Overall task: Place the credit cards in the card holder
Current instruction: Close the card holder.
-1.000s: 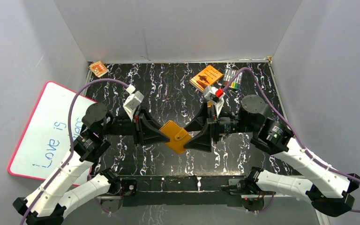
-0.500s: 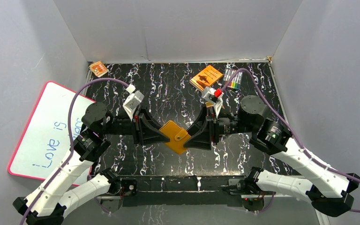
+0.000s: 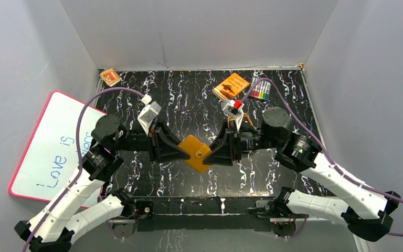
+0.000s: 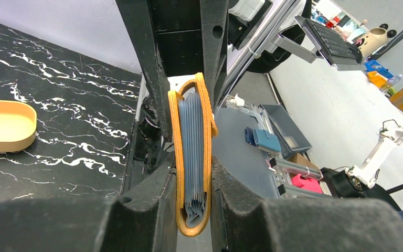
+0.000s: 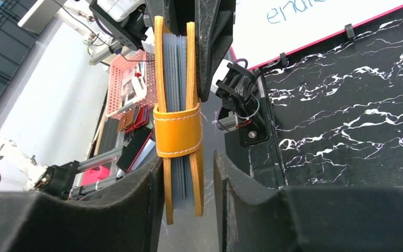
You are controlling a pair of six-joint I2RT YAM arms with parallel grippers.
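The orange-tan card holder (image 3: 197,153) hangs folded above the middle of the black marble table, its strap wrapped round the free edge (image 5: 178,136). My left gripper (image 3: 185,151) is shut on its spine end, both pads pressed on the covers (image 4: 191,157). My right gripper (image 3: 210,154) straddles the strap end. One pad touches a cover, while a gap shows beside the other pad (image 5: 225,184), so these jaws stand open. Thin grey-blue edges (image 4: 193,131) show between the covers; I cannot tell credit cards from pocket leaves.
An orange book (image 3: 231,86) and a pack of coloured markers (image 3: 261,90) lie at the back right. A small orange packet (image 3: 110,77) sits in the back left corner. A whiteboard (image 3: 52,147) leans at the left wall. A gold oval tray (image 4: 2,125) rests on the table.
My right gripper has stayed over the strap end of the card holder and its jaws have narrowed round it. The left gripper and the holder have stayed put.
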